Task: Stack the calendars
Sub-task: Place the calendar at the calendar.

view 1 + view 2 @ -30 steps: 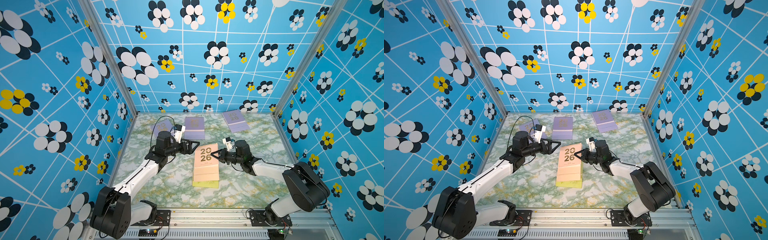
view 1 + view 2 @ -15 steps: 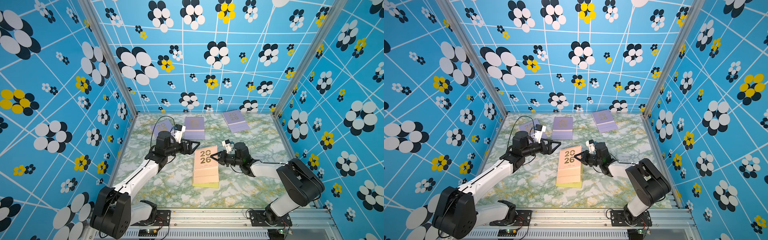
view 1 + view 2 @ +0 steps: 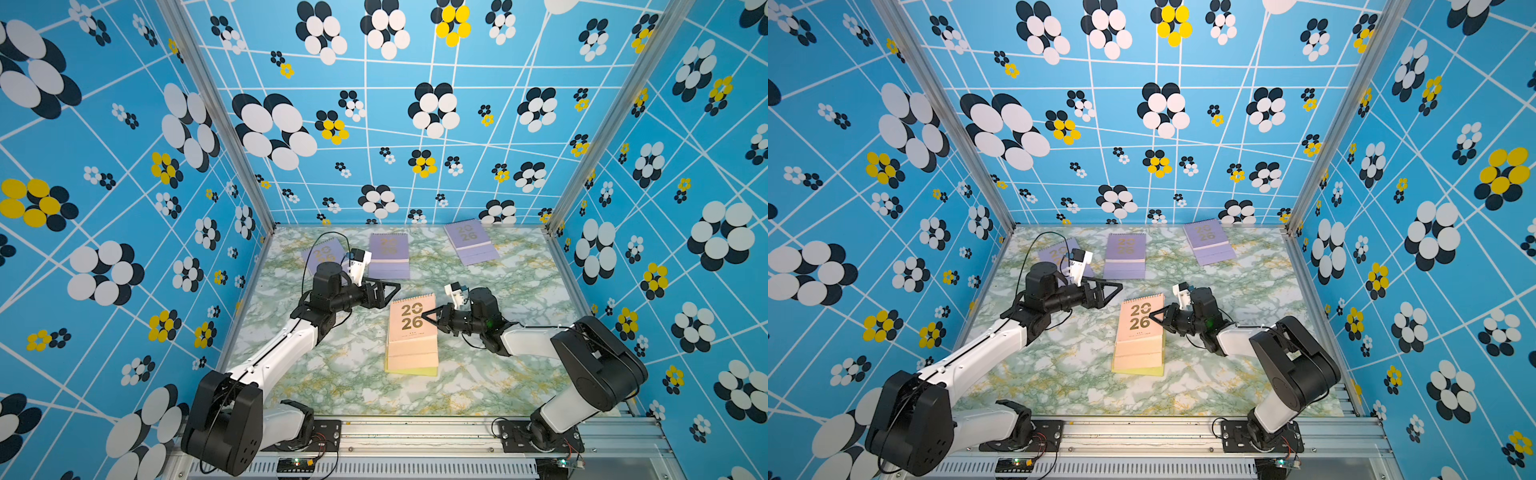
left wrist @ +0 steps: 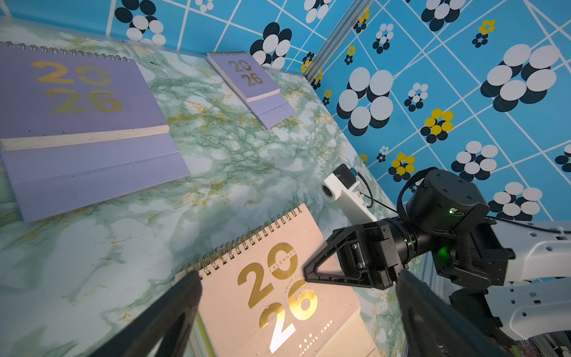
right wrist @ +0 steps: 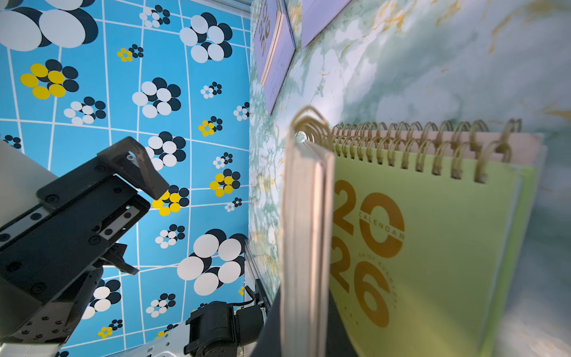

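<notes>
A peach calendar (image 3: 411,332) (image 3: 1138,332) tops a stack mid-table, with a yellow calendar (image 3: 411,371) (image 5: 432,231) under it. My right gripper (image 3: 424,320) (image 3: 1152,316) is shut on the peach calendar's right edge. That edge (image 5: 306,216) sits between the jaws, raised off the yellow cover. My left gripper (image 3: 386,295) (image 3: 1111,295) hangs open just above the stack's far left corner. The left wrist view shows its jaws (image 4: 296,278) straddling the peach cover (image 4: 262,293) without touching it. Three lilac calendars (image 3: 324,253) (image 3: 389,253) (image 3: 469,241) lie flat along the back.
The marble tabletop (image 3: 345,374) is closed in by blue flowered walls on three sides, with aluminium posts at the back corners. A metal rail (image 3: 415,436) with both arm bases runs along the front edge. The left arm's cable loops above the leftmost lilac calendar.
My right gripper has come down a little with the peach calendar's right edge, and its elbow has swung in. The left arm has stayed still and open.
</notes>
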Tool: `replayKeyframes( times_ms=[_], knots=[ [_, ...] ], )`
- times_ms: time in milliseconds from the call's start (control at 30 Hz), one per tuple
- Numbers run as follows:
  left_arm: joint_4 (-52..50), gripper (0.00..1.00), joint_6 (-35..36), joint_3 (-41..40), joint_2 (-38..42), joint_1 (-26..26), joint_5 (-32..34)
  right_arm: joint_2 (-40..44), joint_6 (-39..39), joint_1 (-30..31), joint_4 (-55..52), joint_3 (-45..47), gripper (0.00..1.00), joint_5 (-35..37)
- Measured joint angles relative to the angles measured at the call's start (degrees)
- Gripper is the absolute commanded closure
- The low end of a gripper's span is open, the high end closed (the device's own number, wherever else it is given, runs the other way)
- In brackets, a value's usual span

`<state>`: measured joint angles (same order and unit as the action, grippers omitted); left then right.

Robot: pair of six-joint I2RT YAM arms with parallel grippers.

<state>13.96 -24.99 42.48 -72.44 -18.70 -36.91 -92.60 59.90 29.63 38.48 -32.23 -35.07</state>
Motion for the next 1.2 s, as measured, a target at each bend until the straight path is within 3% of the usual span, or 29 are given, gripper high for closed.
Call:
replayKeyframes(
  times_ms=[767,1200],
  knots=[
    [3.4,0.01,-1.2,0.0,-1.8,-0.4,-2.4,-1.6,0.8,0.0,1.9,0.7,1.0,0.1],
    [12.1,0.0,-4.6,-3.5,-7.1,-5.7,-6.2,-1.6,0.5,0.0,1.1,0.9,1.0,0.7]
  ],
)
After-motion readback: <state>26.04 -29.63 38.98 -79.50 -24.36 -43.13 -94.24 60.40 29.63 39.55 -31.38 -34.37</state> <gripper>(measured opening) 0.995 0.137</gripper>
